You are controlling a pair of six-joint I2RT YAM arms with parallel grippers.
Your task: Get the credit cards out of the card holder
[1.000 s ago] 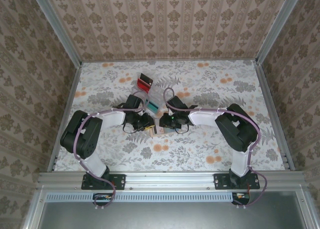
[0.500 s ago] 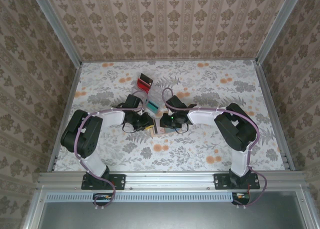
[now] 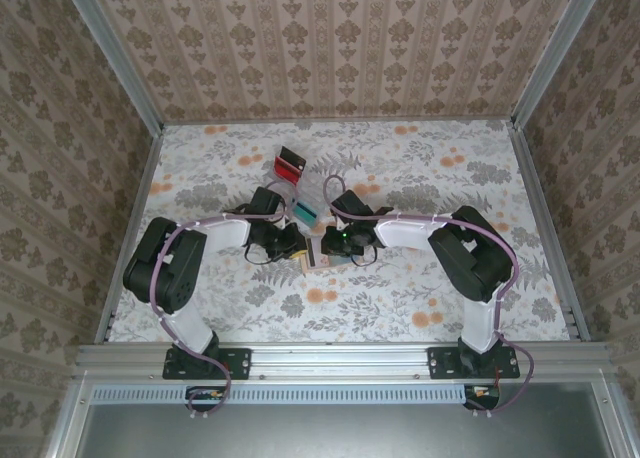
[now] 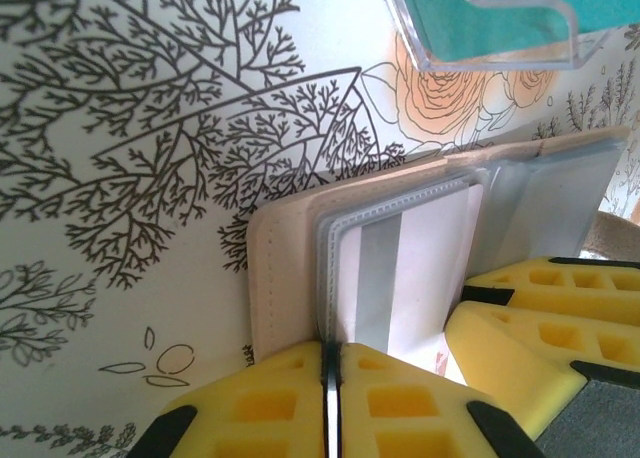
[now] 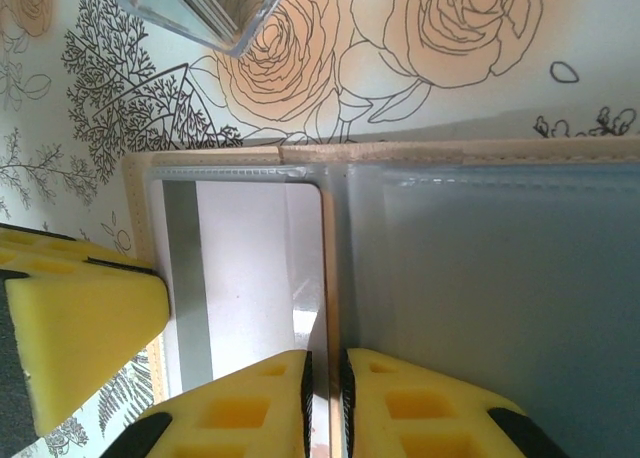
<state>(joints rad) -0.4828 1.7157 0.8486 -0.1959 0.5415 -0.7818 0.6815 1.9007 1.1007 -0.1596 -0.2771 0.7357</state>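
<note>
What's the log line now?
left end effector: pinching card holder | right end effector: partly open over card holder | credit card: inside card holder

Both arms bend inward, elbows out. The left end effector and right end effector meet nearly tip to tip — the left pinched closed on the card holder, the right partly open over it.

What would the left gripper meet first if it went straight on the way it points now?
The card holder itself: the left gripper is shut on its pocket edge, so it would probably push into the pockets. Beyond lies tablecloth; the clear stand sits off to one side.
</note>
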